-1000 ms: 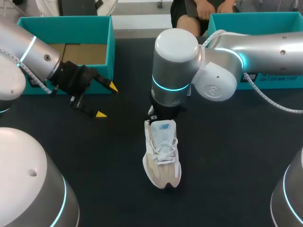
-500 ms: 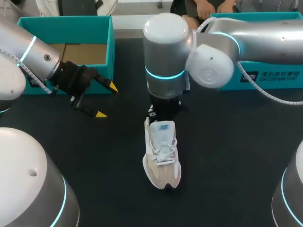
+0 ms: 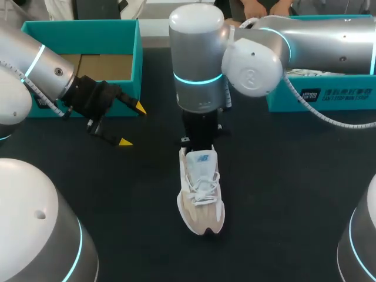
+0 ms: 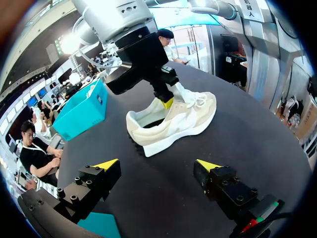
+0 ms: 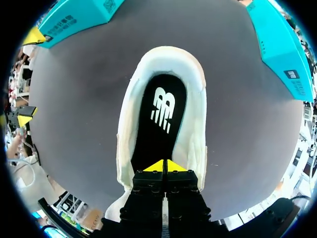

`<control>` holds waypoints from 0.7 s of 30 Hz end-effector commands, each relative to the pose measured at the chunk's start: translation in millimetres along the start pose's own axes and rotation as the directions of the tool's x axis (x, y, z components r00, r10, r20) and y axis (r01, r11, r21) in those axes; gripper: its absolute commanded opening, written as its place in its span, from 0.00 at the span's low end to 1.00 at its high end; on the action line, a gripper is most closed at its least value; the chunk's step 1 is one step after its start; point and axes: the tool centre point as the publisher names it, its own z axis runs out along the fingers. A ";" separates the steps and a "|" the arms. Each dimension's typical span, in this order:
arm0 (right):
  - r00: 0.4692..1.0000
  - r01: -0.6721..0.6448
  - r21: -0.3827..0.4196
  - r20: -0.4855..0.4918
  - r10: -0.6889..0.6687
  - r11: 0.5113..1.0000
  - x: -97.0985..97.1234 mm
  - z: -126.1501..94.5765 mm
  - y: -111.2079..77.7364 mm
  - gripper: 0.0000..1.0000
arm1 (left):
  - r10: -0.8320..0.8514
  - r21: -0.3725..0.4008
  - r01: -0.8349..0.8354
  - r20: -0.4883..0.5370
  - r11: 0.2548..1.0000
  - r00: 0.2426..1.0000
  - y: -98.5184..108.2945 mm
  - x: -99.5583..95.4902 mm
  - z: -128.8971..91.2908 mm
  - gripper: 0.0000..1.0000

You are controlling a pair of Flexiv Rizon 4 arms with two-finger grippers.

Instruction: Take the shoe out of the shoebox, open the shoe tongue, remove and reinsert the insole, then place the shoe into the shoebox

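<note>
A white and beige shoe (image 3: 201, 194) lies on the black table, toe toward me, its tongue (image 3: 204, 157) standing up. My right gripper (image 3: 200, 144) points straight down at the shoe's opening. In the right wrist view its yellow tips (image 5: 164, 166) are shut together, nothing visible between them, just over the black insole (image 5: 161, 119) by the tongue end. The left wrist view shows that gripper (image 4: 168, 102) against the tongue of the shoe (image 4: 173, 124). My left gripper (image 3: 133, 124) hangs open and empty left of the shoe, well apart from it (image 4: 157, 165).
A teal shoebox (image 3: 82, 35) with a bare cardboard floor stands at the back left, just behind my left gripper. A second teal box (image 3: 329, 97) with white paper inside stands at the back right, under my right arm.
My right arm's upper links have swung left and back, while its gripper stays at the shoe's tongue. The shoe and my left arm have not moved.
</note>
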 end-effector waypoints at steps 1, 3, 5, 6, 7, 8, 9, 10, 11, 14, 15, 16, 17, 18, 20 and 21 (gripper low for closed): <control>0.999 -0.022 0.025 -0.037 0.023 0.999 5.8 -7.0 1.3 0.00 | 0.000 -0.004 0.000 -0.001 1.000 1.000 -0.6 0.3 0.1 1.00; 0.998 -0.031 0.041 -0.054 0.033 0.999 6.0 -4.8 -0.2 0.00 | 0.000 -0.004 0.000 -0.001 1.000 1.000 -0.6 0.3 0.1 1.00; 0.997 -0.051 0.040 -0.056 0.054 0.998 7.3 -4.5 0.3 0.21 | 0.000 -0.004 0.000 -0.001 1.000 1.000 -0.6 0.3 0.1 1.00; 0.996 -0.054 0.037 -0.064 0.056 0.998 8.1 -4.4 0.7 0.49 | 0.000 -0.004 0.000 -0.001 1.000 1.000 -0.6 0.3 0.1 1.00; 0.996 -0.064 0.027 -0.063 0.066 0.998 9.3 -4.8 1.6 0.89 | 0.000 -0.004 0.000 -0.001 1.000 1.000 -0.6 0.3 0.1 1.00; 0.996 -0.064 0.031 -0.061 0.065 0.997 9.9 -5.3 2.0 1.00 | 0.000 -0.004 0.000 -0.001 1.000 1.000 -0.6 0.3 0.1 1.00; 0.995 -0.067 0.029 -0.072 0.069 0.997 10.6 -5.0 2.3 1.00 | 0.000 -0.004 0.000 -0.001 1.000 1.000 -0.6 0.3 0.1 1.00; 0.995 -0.068 0.028 -0.072 0.070 0.997 10.7 -4.4 2.3 1.00 | 0.000 -0.004 0.000 -0.001 1.000 1.000 -0.6 0.3 0.1 1.00; 0.995 -0.070 0.029 -0.070 0.072 0.997 10.5 -3.1 2.2 1.00 | 0.000 -0.004 0.000 -0.001 1.000 1.000 -0.6 0.3 0.1 1.00; 0.994 -0.078 0.032 -0.075 0.080 0.996 9.7 0.1 1.9 1.00 | 0.000 -0.004 0.000 -0.001 1.000 1.000 -0.6 0.3 0.1 1.00; 0.994 -0.079 0.033 -0.078 0.081 0.996 9.4 0.8 1.8 1.00 | 0.000 -0.004 0.000 -0.001 1.000 1.000 -0.6 0.3 0.1 1.00; 0.994 -0.079 0.034 -0.079 0.082 0.996 9.3 1.3 2.0 1.00 | 0.000 -0.004 0.000 -0.001 1.000 1.000 -0.6 0.3 0.1 1.00; 0.993 -0.079 0.037 -0.081 0.081 0.996 9.3 1.6 2.3 1.00 | 0.000 -0.004 0.000 -0.001 1.000 1.000 -0.6 0.3 0.1 1.00; 0.993 -0.076 0.040 -0.085 0.079 0.996 9.2 1.9 2.9 1.00 | 0.000 -0.004 0.000 -0.001 1.000 1.000 -0.6 0.3 0.1 1.00; 0.993 -0.071 0.046 -0.089 0.075 0.996 9.9 1.5 5.5 1.00 | 0.000 -0.004 0.000 -0.001 1.000 1.000 -0.6 0.3 0.1 1.00; 0.993 -0.067 0.046 -0.093 0.071 0.997 10.1 0.9 6.9 1.00 | 0.000 -0.004 0.000 -0.001 1.000 1.000 -0.6 0.3 0.1 1.00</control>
